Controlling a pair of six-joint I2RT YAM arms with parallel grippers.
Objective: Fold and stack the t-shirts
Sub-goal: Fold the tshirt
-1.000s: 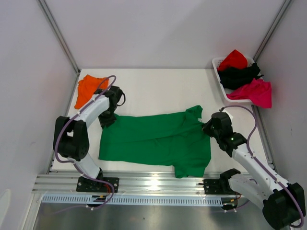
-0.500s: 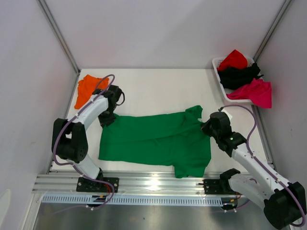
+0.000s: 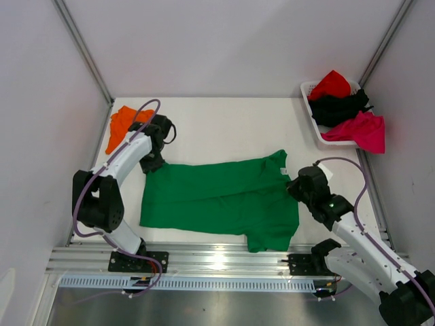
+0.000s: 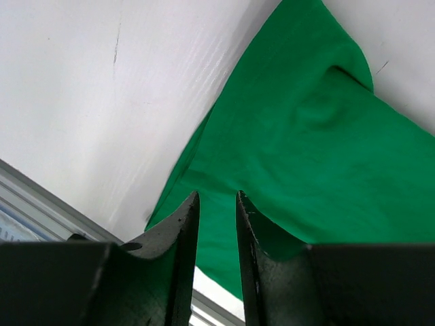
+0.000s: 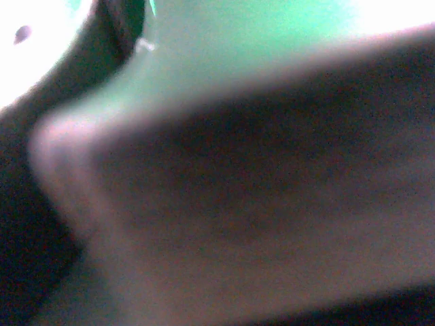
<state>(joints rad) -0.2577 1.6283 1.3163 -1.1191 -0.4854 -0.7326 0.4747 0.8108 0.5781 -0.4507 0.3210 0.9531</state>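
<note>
The left tool [image 4: 216, 198] was slightly open and empty above the green t-shirt [image 3: 224, 200], whose long axis ran away from it across the table [image 3: 224, 129] to the right tool [image 3: 293, 186]. That tool's grip, blurred, could not be told.

A bright green cloth t-shirt [image 3: 217, 197] is lying spread out flat across the middle of the white bench [image 3: 224, 125], turned sideways, with its collar pointing right and one short sleeve sticking out toward the near edge. Its far left corner is lying on the bench below the left arm's parted [image 4: 180, 234], empty fingers. An orange cloth t-shirt [image 3: 121, 125] is lying crumpled at the far left corner of the bench, apart from the green one. A red t-shirt [image 3: 331, 83], a black t-shirt [image 3: 338, 106] and a magenta t-shirt [image 3: 359, 129] are sitting bunched together in a white basket [image 3: 307, 88] at the far right, the magenta one spilling over its near rim.
</note>
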